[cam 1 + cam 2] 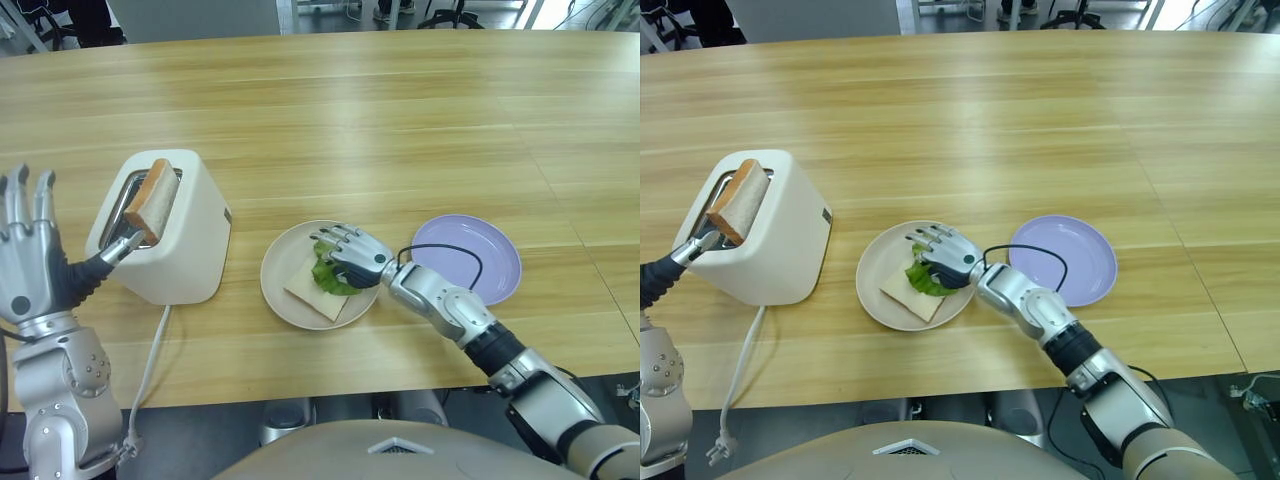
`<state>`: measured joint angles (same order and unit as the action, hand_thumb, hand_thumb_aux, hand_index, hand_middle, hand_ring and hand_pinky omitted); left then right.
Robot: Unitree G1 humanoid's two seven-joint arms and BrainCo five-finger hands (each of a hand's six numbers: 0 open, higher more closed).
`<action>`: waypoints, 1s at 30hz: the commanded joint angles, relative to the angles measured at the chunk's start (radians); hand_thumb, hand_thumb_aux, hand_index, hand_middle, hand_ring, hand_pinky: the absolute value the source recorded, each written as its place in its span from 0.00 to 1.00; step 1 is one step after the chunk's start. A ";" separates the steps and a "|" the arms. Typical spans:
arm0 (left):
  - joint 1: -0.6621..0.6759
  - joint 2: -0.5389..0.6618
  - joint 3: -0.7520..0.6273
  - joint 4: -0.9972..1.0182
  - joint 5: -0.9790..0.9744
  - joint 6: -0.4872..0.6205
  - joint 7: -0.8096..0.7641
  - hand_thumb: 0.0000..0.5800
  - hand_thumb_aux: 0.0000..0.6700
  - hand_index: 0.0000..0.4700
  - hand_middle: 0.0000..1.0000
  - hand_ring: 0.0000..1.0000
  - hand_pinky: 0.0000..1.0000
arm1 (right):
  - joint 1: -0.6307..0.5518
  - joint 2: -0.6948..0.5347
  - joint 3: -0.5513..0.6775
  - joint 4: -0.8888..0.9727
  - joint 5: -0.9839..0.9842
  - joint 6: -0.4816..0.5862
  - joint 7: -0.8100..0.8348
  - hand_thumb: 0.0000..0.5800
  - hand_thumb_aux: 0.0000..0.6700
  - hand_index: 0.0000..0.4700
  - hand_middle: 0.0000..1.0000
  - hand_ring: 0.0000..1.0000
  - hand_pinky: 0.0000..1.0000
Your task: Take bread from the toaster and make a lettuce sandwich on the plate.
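Lettuce (328, 283) sits directly under the right hand (352, 256), green edge showing below and to the left of its palm. Bread (312, 297) lies flat beneath the lettuce, with one corner sticking out toward the robot, past the hand.

Both are on the beige plate (278, 262), whose bare rim shows left of the right hand. A purple plate (480, 262) is just right of that hand, beside the forearm, with no food on it.

The toaster (190, 240) stands well left of the right hand and just right of the left hand (22, 265). It is upright, with the slot facing up. A second slice (152, 200) stands in the slot, about half of it above the top.

Right hand: palm down, fingers nearly open over the lettuce, not closed on it.

Left hand: fingers (45, 200) straight and spread, pointing up, gripping nothing. Its thumb reaches right, and the tip meets the toaster top at the slot, by the lower end of the second slice. I cannot tell whether it touches the slice itself.

A cord (150, 370) runs from the toaster base toward the near edge of the table (350, 130).
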<state>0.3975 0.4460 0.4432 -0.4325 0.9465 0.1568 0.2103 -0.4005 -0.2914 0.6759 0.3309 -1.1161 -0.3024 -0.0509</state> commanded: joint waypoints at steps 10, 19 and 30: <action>-0.180 0.038 -0.189 0.164 -0.033 0.020 -0.109 0.00 0.00 0.00 0.00 0.00 0.00 | 0.035 -0.026 -0.015 -0.113 0.044 0.027 -0.042 0.00 0.00 0.00 0.00 0.00 0.00; -0.252 0.095 -0.236 0.231 -0.078 0.019 -0.179 1.00 1.00 0.98 0.78 0.78 0.78 | 0.189 -0.071 -0.212 -0.484 0.272 -0.007 -0.038 0.00 0.00 0.00 0.00 0.00 0.00; -0.332 0.084 -0.188 0.236 -0.263 -0.114 -0.062 1.00 1.00 0.98 1.00 1.00 1.00 | 0.348 -0.078 -0.386 -0.547 0.532 -0.115 -0.045 0.00 0.00 0.00 0.00 0.00 0.00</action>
<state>0.0934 0.5335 0.2401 -0.1890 0.7261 0.0942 0.1074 -0.0675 -0.3673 0.2969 -0.2178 -0.6034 -0.3863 -0.0995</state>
